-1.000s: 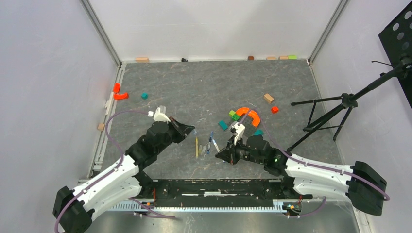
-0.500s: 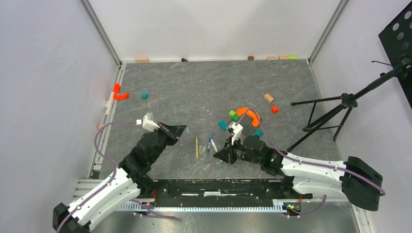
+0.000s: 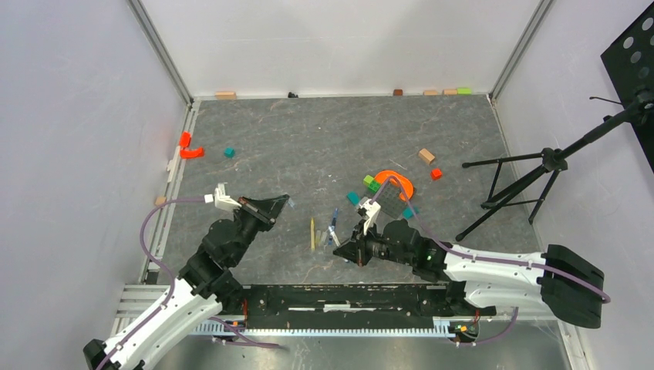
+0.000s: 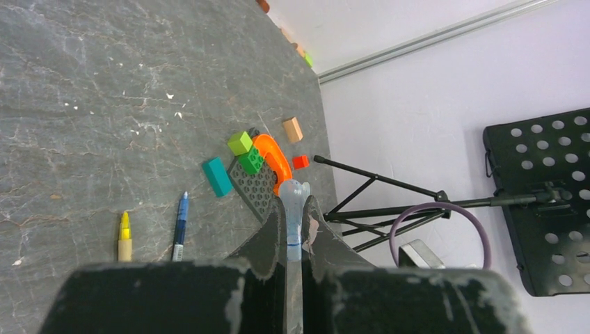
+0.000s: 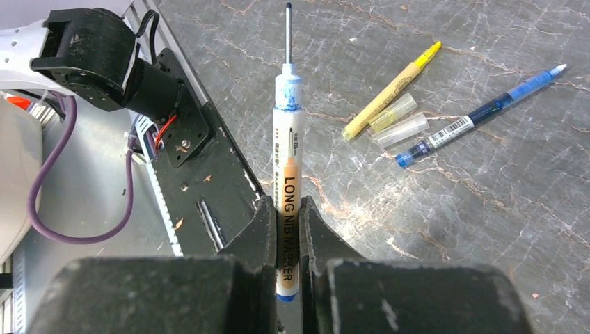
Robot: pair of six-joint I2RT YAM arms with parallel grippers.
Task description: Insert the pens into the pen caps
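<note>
Now left jaws clamp one cap point(image 4: 294, 202), right jaws one pen point(image 5: 287, 160); two each loose.

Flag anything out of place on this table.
Clutter unrelated to the task sits near the yellow pen and blue pen: a teal block, green blocks and an orange arch. Two clear caps lie loose between the pens.

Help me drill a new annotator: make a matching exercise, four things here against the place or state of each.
1 left gripper
2 right gripper
3 yellow pen
4 orange arch

A beside the green blocks
B shut on the long nib marker
C lying on the table
D shut on a clear cap

Pairs: 1-D, 2-B, 3-C, 4-A
</note>
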